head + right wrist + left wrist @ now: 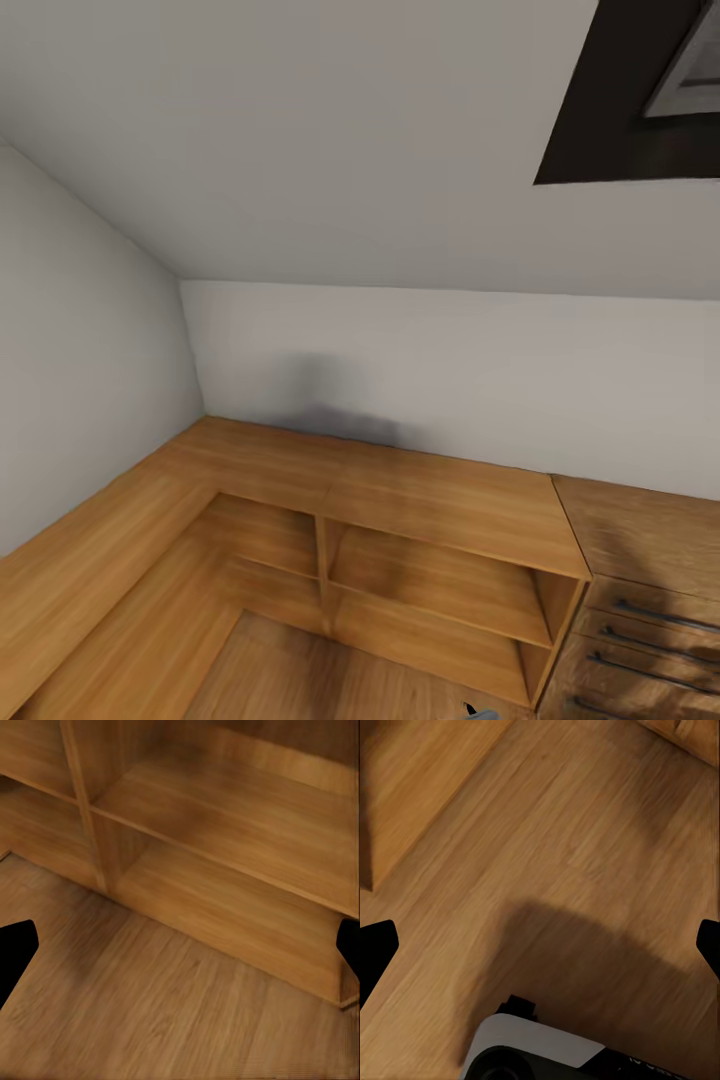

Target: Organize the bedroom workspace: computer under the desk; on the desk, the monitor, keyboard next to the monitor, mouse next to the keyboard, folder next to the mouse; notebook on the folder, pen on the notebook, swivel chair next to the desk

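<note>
I'm facing a low wooden shelf (pixel 430 560) in a corner, seemingly in transit; both grippers, left (pixel 540 945) and right (pixel 180 945), are hanging released, holding nothing.

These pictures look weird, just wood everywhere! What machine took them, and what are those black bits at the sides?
A wheeled robot with two arms took them, inside a computer simulation. It has three cameras.

The big picture comes from its head. It looks at a wooden shelf unit against a white wall, with drawers beside it and a dark window in the sloped ceiling.

The other two come from cameras on its wrists. The black bits are the fingertips of the left gripper, spread wide over the wooden floor. The right gripper is spread wide too, facing the shelves.

Neither gripper holds anything, and nothing lies on the shelves you can see.
</note>
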You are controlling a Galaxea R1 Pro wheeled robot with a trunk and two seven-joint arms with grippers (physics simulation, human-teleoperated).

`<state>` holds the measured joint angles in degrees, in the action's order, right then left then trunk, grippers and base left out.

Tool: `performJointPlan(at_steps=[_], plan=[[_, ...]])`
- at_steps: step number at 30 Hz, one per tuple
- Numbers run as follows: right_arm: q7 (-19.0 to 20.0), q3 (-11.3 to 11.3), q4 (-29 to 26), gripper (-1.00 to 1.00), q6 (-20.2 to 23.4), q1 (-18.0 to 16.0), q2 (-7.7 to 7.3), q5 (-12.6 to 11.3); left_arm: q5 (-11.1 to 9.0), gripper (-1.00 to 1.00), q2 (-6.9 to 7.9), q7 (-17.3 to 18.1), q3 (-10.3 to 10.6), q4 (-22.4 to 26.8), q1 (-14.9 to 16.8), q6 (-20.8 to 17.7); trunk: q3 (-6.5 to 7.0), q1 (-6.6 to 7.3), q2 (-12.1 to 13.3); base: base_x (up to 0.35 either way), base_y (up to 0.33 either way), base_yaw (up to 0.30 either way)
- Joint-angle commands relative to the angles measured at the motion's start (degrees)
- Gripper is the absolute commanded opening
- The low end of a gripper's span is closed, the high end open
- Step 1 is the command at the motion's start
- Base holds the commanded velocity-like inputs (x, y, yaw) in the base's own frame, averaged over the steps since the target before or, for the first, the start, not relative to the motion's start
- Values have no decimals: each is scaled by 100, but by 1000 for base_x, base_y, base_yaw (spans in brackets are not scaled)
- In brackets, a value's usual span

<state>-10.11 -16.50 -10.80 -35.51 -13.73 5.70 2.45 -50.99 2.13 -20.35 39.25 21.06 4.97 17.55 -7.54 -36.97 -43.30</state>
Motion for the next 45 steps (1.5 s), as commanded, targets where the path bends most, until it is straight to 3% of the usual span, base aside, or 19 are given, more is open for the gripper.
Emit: performJointPlan(at_steps=[1, 12, 27, 45], plan=[[-53, -29, 8, 100, -8, -7, 1, 26, -42, 100, 7, -40, 49, 12, 3, 20, -9, -2, -7, 11, 0, -300], [-53, -29, 8, 100, -8, -7, 1, 27, -42, 100, 7, -40, 41, 12, 3, 20, -9, -2, -7, 18, 53, -300], [-53, -29, 8, 100, -8, -7, 1, 27, -49, 100, 7, -40, 41, 12, 3, 20, -9, -2, -7, 132, 271, -300], [-53, -29, 113, 100, -10, -7, 1, 61, -53, 100, 7, -40, 38, 12, 3, 20, -9, -2, -7, -123, 186, -300]])
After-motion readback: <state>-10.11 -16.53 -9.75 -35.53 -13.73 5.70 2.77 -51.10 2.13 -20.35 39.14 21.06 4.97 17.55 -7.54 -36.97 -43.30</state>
